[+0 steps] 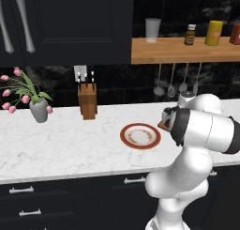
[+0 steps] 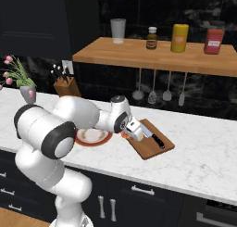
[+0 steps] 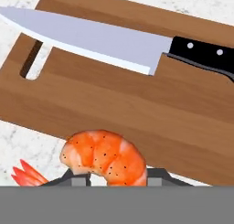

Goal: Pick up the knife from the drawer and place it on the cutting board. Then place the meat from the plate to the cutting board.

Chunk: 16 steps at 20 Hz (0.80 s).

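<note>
Hand: we see it low over the near left edge of the cutting board, closed on the meat.
Meat: orange-pink shrimp with dark specks, held between the finger tips in the hand view; its red tail fans out over the marble, and its body overlaps the board's near edge.
Cutting board: brown wood, flat on the desk, just right of the plate; its slot hole shows at one end in the hand view.
Knife: lies flat on the board, silver blade toward the slot end, black riveted handle toward the opposite end.
Plate: reddish-brown rim, cream centre, on the desk left of the board; in the right base view the arm covers part of it.
Drawer: we cannot tell which front it is; the black fronts under the desk appear shut.
Knife block: tan wood, at the back of the desk, well left of the plate.
Flower pot: grey, with pink tulips, at far left.
</note>
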Tool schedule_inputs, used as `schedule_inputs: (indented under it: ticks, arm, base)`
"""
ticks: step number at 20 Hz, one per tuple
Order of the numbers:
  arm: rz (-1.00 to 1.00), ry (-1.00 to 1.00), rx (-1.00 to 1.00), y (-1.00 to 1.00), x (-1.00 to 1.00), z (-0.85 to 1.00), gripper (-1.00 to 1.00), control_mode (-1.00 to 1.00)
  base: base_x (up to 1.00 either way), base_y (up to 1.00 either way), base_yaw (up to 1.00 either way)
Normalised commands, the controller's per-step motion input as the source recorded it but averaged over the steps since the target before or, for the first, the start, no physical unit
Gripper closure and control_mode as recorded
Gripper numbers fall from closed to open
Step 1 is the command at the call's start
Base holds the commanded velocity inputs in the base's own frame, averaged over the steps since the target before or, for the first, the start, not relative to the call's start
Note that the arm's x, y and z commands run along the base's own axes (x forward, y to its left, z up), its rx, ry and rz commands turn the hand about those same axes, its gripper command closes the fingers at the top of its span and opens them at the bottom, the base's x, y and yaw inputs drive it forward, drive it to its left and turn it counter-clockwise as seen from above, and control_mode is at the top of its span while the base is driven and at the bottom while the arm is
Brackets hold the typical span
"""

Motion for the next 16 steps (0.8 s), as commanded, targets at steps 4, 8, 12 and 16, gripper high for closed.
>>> schedule_inputs:
  ticks: [4,8,12,16]
  arm:
    - [-0.07,0.01,0.01,-0.83,0.01,-0.04,1.00,-1.00]
    - [0.00,0.02,-0.01,-0.57,0.00,-0.39,1.00,-1.00]
    - [0.00,0.04,-0.03,-0.09,0.02,-0.52,-1.00,-1.00]
    - [0.00,0.00,0.00,0.00,0.05,-0.01,-1.00,-1.00]
  base:
    - [0.00,0.00,0.00]
    - [0.00,0.00,0.00]
    - [0.00,0.00,0.00]
    - [0.00,0.00,0.00]
